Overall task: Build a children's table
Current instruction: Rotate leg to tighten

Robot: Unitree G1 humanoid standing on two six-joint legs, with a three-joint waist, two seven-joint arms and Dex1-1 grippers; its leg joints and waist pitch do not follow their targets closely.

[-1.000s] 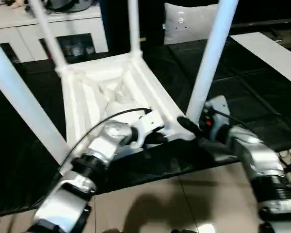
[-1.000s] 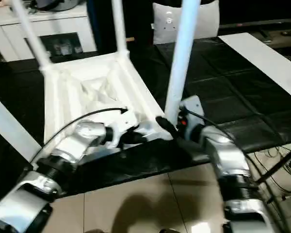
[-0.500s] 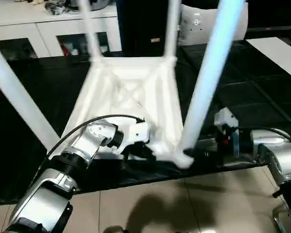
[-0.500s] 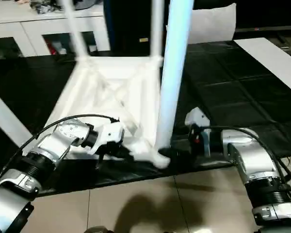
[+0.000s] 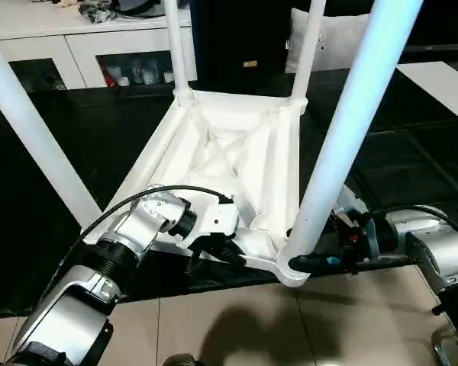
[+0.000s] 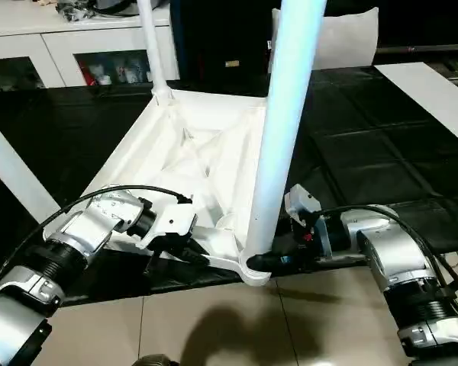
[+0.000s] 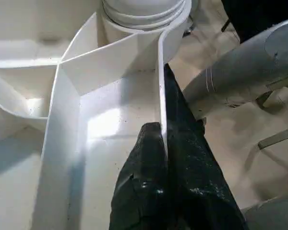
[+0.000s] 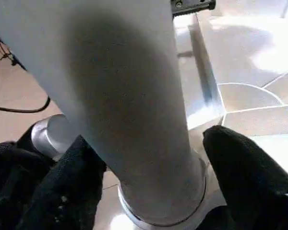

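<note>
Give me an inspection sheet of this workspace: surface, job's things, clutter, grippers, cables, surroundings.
Surface: black mat over a tiled floor.
Job's things: white tabletop lies upside down, ribbed underside up; four legs stand in its corner sockets, the near right leg at the front corner.
Clutter: small items on the white cabinet; too small to tell.
Grippers: left gripper pinches the tabletop's thin edge wall; right gripper has a finger on each side of the near right leg's base, contact unclear.
Cables: black cable arcs over the left forearm; another loops over the right arm.
Surroundings: grey cushion and a white panel behind.
</note>
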